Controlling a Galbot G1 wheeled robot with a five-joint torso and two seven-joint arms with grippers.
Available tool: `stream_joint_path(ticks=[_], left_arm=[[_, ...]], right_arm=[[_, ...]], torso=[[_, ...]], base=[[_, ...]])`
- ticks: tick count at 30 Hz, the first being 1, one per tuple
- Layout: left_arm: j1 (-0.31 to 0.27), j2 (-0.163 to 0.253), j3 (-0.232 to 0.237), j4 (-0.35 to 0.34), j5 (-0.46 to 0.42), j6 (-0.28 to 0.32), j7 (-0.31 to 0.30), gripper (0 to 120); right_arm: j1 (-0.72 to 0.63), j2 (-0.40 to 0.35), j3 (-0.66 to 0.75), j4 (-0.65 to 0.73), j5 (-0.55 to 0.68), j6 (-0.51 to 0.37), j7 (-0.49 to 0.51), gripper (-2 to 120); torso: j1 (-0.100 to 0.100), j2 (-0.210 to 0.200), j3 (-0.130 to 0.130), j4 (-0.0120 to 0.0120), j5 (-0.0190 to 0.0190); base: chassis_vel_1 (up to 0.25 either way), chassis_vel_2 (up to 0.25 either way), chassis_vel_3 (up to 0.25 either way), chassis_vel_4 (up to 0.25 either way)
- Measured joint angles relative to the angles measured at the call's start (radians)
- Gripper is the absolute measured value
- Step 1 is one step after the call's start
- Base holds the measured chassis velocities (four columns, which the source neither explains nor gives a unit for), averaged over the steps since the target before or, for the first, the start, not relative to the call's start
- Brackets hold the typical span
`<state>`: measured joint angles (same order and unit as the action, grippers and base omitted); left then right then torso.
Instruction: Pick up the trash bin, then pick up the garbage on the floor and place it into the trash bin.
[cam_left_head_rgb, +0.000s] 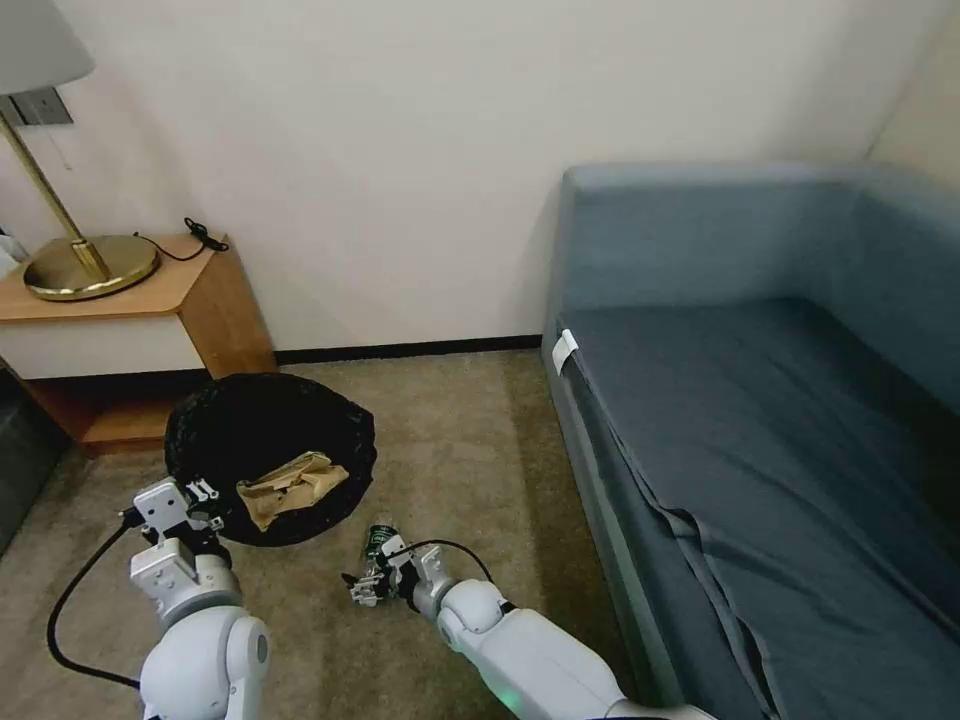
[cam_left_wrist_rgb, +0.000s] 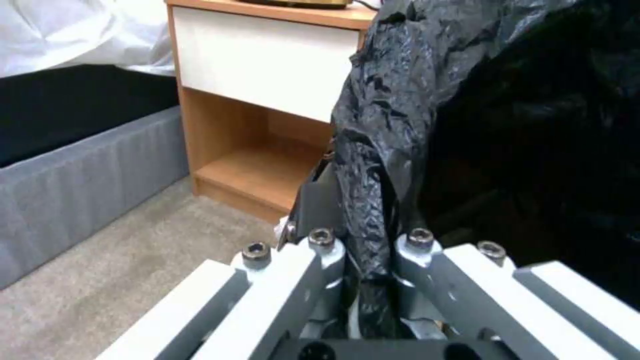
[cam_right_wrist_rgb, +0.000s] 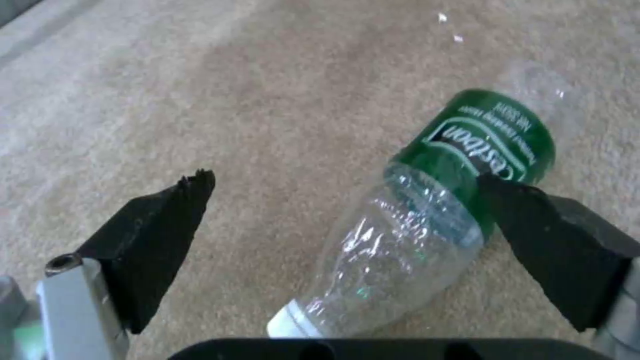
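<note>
The left gripper (cam_left_head_rgb: 203, 497) is pinching the black-bagged rim of the trash bin (cam_left_head_rgb: 270, 455), jaws pressed together on the liner, at the bin's 7 o'clock. A crumpled tan paper bag (cam_left_head_rgb: 292, 485) is lying inside. At the bin's 5 o'clock, the right gripper (cam_right_wrist_rgb: 347, 200) is hanging with jaws spread around the clear green-labelled bottle (cam_right_wrist_rgb: 427, 210) lying on the carpet (cam_right_wrist_rgb: 200, 100).

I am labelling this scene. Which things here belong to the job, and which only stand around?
Job:
trash bin, its rim held by the left gripper
tan paper bag, in the bin
bottle, lying on the carpet between the open right gripper fingers

Around:
lamp
nightstand
sofa
</note>
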<state>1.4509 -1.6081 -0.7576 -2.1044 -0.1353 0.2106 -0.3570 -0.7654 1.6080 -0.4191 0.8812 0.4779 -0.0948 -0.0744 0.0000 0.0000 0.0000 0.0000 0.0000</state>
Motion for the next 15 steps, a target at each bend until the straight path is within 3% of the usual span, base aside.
stream_joint_path(ticks=[8, 15], left_arm=[[0.003, 0.000, 0.019, -0.001, 0.027, 0.000, -0.002, 4], [0.003, 0.000, 0.031, -0.001, 0.040, -0.001, -0.005, 4]], right_arm=[[-0.006, 0.000, -0.028, 0.020, 0.003, -0.068, 0.097, 100], [-0.007, 0.000, -0.038, 0.017, 0.003, -0.085, 0.103, 100]], torso=[[0.000, 0.000, 0.000, 0.0000, 0.0000], [0.000, 0.000, 0.000, -0.0001, 0.0000]], base=[[0.000, 0.000, 0.000, 0.000], [0.000, 0.000, 0.000, 0.000]])
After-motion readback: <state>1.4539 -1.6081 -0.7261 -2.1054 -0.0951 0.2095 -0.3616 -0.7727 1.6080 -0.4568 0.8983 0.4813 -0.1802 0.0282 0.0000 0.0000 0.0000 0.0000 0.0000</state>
